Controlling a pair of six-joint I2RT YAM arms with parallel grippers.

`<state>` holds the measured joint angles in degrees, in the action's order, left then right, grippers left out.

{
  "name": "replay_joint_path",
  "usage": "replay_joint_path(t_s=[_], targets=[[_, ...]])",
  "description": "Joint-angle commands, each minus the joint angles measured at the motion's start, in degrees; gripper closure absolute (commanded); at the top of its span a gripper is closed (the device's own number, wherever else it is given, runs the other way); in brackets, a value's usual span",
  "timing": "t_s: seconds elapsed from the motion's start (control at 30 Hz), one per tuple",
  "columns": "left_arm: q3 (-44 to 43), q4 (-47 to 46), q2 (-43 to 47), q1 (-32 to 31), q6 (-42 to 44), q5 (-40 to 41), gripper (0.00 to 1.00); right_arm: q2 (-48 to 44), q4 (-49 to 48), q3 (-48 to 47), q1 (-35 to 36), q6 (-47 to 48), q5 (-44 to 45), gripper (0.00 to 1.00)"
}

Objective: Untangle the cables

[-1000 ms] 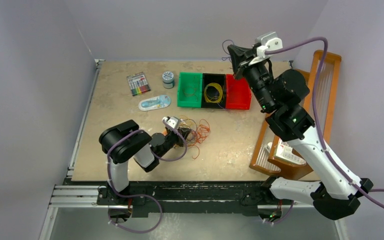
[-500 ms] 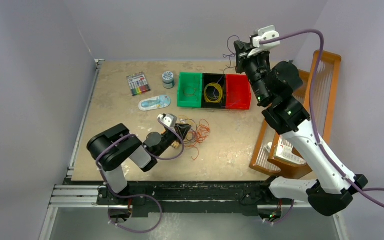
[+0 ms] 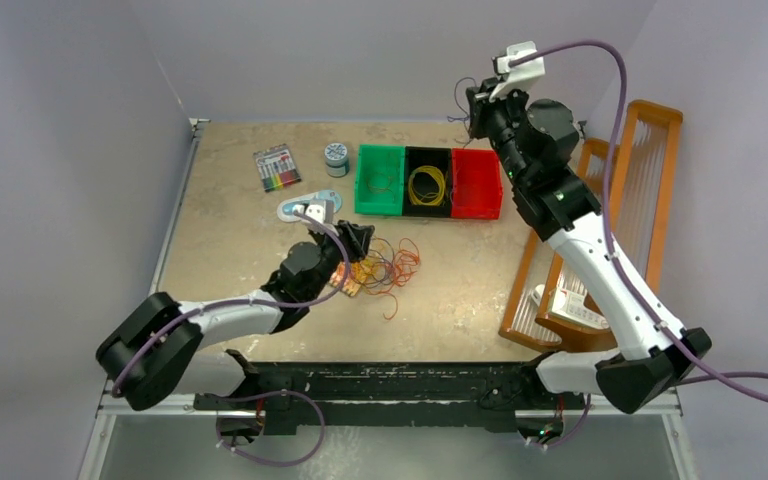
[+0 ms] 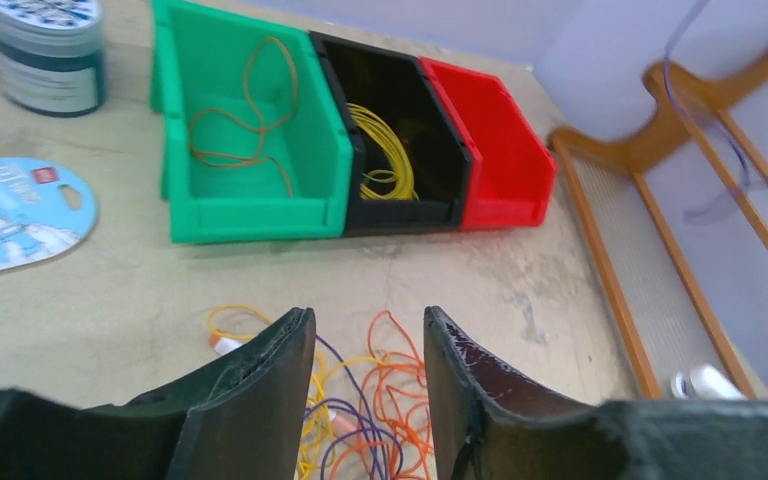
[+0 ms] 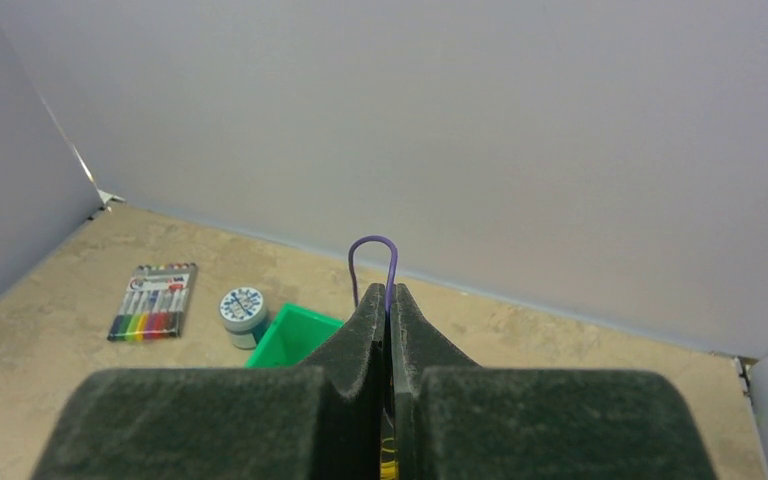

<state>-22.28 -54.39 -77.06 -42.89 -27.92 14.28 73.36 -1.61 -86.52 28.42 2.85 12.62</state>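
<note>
A tangle of orange, yellow and purple cables (image 3: 390, 265) lies on the table in front of the bins. My left gripper (image 3: 352, 240) hovers over its left side. In the left wrist view the left gripper (image 4: 367, 315) stands open with nothing between its fingers, and the cables (image 4: 400, 400) lie on the table below the gap. My right gripper (image 3: 472, 100) is raised high behind the bins. The right wrist view shows the right gripper (image 5: 388, 295) shut on a thin purple cable (image 5: 372, 240) that loops above its tips.
Three bins stand at the back: the green bin (image 4: 260, 215) holds an orange cable, the black bin (image 4: 405, 212) a yellow coil, and the red bin (image 4: 505, 170) is beside them. A marker pack (image 3: 277, 167), a round tin (image 3: 336, 158) and a blue blister pack (image 3: 305, 205) lie at left. A wooden rack (image 3: 650, 180) stands at right.
My left gripper has opened, and its arm has stretched out with the elbow swung left. The right arm has come down and tilted up, still gripping the purple cable.
</note>
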Motion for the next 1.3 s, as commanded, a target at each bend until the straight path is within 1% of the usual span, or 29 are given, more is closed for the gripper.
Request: replay_joint_path(t_s=[0.0, 0.03, 0.1, 0.17, 0.27, 0.43, 0.73, 1.0, 1.27], targets=[[-9.8, 27.18, 5.53, -0.19, -6.54, 13.65, 0.54, 1.16, -2.16, 0.46, -2.67, -3.41, -2.01, 1.0], [-12.29, 32.63, 5.93, -0.22, -6.86, 14.86, 0.53, 1.37, -2.73, 0.7, -3.4, -3.99, -2.42, 1.0], [-15.85, 39.84, 6.46, -0.13, -6.62, 15.54, 0.52, 2.0, -3.12, 0.91, -4.88, -4.92, -3.25, 1.0], [-18.09, 44.45, 7.15, -0.06, -6.93, 15.51, 0.51, 2.66, -3.11, 0.98, -6.39, -5.64, -3.88, 1.0], [-19.69, 48.19, 8.87, 0.3, -7.23, 14.03, 0.5, 3.65, -3.09, 0.77, -9.2, -7.17, -6.05, 1.0], [-21.41, 50.99, 10.79, 1.22, -5.74, 11.85, 0.5, 6.12, -4.09, -0.27, -12.46, -8.41, -8.81, 1.0], [-26.95, 57.27, 9.41, 1.32, -0.44, 11.57, 0.5, 11.8, -6.31, -2.49, -16.94, -9.62, -11.9, 1.0], [-28.36, 59.49, 11.03, 1.38, 1.27, 10.59, 0.5, 16.04, -8.02, -2.5, -19.78, -10.7, -12.9, 1.0], [-28.4, 60.87, 11.4, 1.32, 2.64, 11.61, 0.5, 19.37, -9.38, -2.69, -20.84, -10.86, -13.5, 1.0]])
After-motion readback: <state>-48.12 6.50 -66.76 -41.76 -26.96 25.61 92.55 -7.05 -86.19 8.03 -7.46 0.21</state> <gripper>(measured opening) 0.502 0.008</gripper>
